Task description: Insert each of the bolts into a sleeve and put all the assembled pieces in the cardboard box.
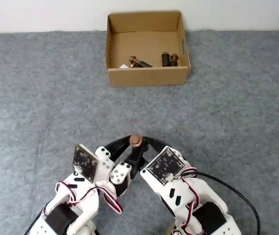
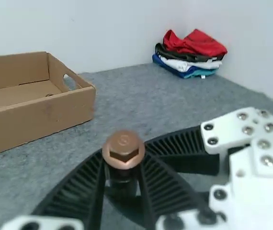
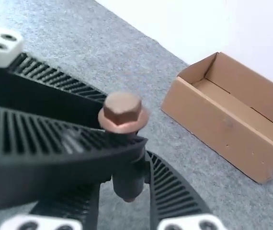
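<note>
Copper-headed bolt (image 1: 136, 141), apparently seated in its dark sleeve (image 2: 122, 176), sits pinched by both the left gripper (image 2: 122, 187) and right gripper (image 3: 127, 189) toward the table's (image 1: 32, 98) near edge, while three assembled pieces (image 1: 139, 62) lie in the cardboard box (image 1: 147, 76) at the far edge, so likely only this delivery remains.

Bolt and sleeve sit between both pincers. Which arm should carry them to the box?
Right. The left pincer is letting go of the sleeve just under the bolt head; the right pincer keeps its hold. The cardboard box lies ahead of both.
</note>
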`<state>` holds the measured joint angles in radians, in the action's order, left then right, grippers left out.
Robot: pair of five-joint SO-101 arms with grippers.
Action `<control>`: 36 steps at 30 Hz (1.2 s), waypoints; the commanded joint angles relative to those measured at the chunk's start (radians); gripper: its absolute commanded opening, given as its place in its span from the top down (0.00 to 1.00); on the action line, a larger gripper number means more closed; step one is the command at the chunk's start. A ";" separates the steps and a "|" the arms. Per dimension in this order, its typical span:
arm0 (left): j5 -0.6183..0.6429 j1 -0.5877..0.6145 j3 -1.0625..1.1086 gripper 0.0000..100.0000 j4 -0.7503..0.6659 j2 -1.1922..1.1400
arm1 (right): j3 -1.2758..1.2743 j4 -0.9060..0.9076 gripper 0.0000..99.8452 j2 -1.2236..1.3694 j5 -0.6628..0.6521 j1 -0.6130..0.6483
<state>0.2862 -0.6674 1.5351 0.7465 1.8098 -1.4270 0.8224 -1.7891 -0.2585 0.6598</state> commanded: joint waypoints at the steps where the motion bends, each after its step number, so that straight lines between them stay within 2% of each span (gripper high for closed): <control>1: -0.028 -0.023 -0.015 0.94 0.051 0.000 | 0.031 -0.021 0.99 -0.008 -0.011 -0.005; 6: -0.026 -0.021 -0.048 0.83 0.052 0.000 | 0.029 -0.024 0.99 -0.008 -0.011 -0.005; 18: -0.029 -0.017 -0.157 0.83 0.057 -0.005 | 0.026 -0.024 0.99 -0.008 -0.011 -0.005; 29: -0.034 0.203 -0.292 0.84 0.238 0.000 | 0.026 -0.019 0.99 -0.008 -0.008 -0.018; 33: -0.034 0.336 -0.271 0.95 0.259 0.000 | 0.031 -0.019 0.99 -0.008 0.009 -0.157; 34: -0.034 0.374 -0.254 0.99 0.259 0.000 | 0.034 -0.019 0.99 -0.008 0.046 -0.211; 36: -0.034 0.457 -0.199 0.99 0.261 0.000 | 0.054 -0.016 0.99 -0.001 0.164 -0.332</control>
<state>0.2601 -0.3145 1.2988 1.0027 1.8067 -1.4254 0.8209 -1.7891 -0.2140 0.4818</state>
